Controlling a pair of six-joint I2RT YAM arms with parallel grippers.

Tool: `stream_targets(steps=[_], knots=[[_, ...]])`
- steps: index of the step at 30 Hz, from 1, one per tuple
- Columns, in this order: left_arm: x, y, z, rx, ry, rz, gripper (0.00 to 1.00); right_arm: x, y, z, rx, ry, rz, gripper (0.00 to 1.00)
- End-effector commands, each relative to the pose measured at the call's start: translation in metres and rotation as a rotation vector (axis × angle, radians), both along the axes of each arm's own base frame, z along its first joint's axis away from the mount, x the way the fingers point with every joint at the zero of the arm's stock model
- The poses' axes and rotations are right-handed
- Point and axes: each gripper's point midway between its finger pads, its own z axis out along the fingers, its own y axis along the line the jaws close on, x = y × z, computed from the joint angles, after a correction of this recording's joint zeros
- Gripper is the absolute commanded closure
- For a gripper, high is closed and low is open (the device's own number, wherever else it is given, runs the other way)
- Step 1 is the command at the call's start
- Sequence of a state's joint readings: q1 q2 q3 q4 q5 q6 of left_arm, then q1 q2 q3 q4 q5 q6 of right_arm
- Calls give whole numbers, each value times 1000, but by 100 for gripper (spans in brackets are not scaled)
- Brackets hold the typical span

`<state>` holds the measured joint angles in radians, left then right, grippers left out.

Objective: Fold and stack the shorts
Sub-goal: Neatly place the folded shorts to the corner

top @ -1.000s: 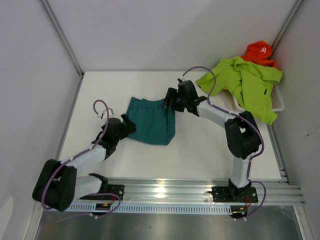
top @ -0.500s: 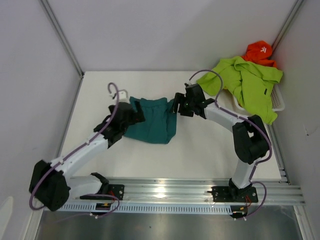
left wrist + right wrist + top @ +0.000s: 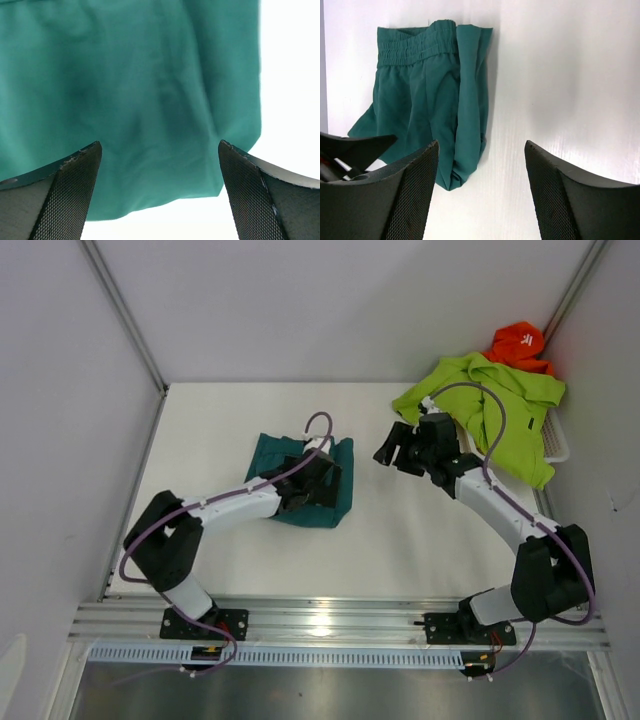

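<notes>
The teal shorts [image 3: 266, 456] lie folded on the white table, waistband toward the back; they fill the left wrist view [image 3: 140, 90] and sit at upper left in the right wrist view [image 3: 425, 90]. My left gripper [image 3: 330, 480] hovers over their right part, open, with only fabric and table between its fingers [image 3: 159, 145]. My right gripper [image 3: 390, 450] is open and apart from them, to their right [image 3: 481, 145]. The lime green shorts [image 3: 490, 405] are draped over the basket at the back right.
A white plastic basket [image 3: 558, 445] stands at the back right corner under the green fabric. An orange garment [image 3: 520, 343] lies behind it. Grey walls close in the table on the left, back and right. The arms' rail runs along the near edge.
My left arm has swung right, from the teal shorts' left edge to above their right part. My right gripper has drawn back to the right, off the shorts.
</notes>
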<state>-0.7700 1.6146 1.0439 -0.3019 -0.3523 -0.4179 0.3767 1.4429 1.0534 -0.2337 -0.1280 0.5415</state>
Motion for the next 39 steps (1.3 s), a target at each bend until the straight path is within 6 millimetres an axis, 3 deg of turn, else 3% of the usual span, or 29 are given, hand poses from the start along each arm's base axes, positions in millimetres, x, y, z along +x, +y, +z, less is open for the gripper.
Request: stream_targets(steps=[1, 9, 16, 17, 23, 27, 28, 30, 31, 33, 34, 36, 39], knots=[[13, -36, 17, -80, -28, -38, 1, -11, -14, 5, -9, -17, -16, 28], [27, -70, 0, -156, 29, -37, 1, -27, -40, 25, 16, -58, -49, 28], [29, -99, -26, -189, 110, -71, 1, -34, -49, 38, 33, -86, -54, 29], [34, -106, -20, -198, 96, -75, 1, -34, -50, 39, 32, -85, -57, 29], [41, -103, -38, -86, 104, -32, 3, -38, -57, 45, 37, -96, -64, 30], [46, -98, -48, -13, 97, -4, 33, -39, -61, 47, 38, -103, -69, 30], [46, -96, -49, 0, 94, 1, 47, -39, -61, 47, 39, -104, -70, 30], [48, -91, -48, 24, 78, 13, 63, -39, -63, 47, 44, -103, -70, 30], [49, -90, -46, 29, 72, 15, 79, -39, -63, 47, 45, -102, -69, 30], [49, -83, -47, 62, 69, 17, 95, -39, -63, 47, 53, -103, -67, 30], [49, -79, -48, 74, 70, 20, 100, -39, -62, 48, 57, -105, -64, 30], [52, -68, -52, 104, 74, 17, 100, -40, -62, 49, 64, -106, -63, 30], [61, -31, -57, 159, 79, 57, 100, -40, -60, 52, 74, -111, -53, 30]])
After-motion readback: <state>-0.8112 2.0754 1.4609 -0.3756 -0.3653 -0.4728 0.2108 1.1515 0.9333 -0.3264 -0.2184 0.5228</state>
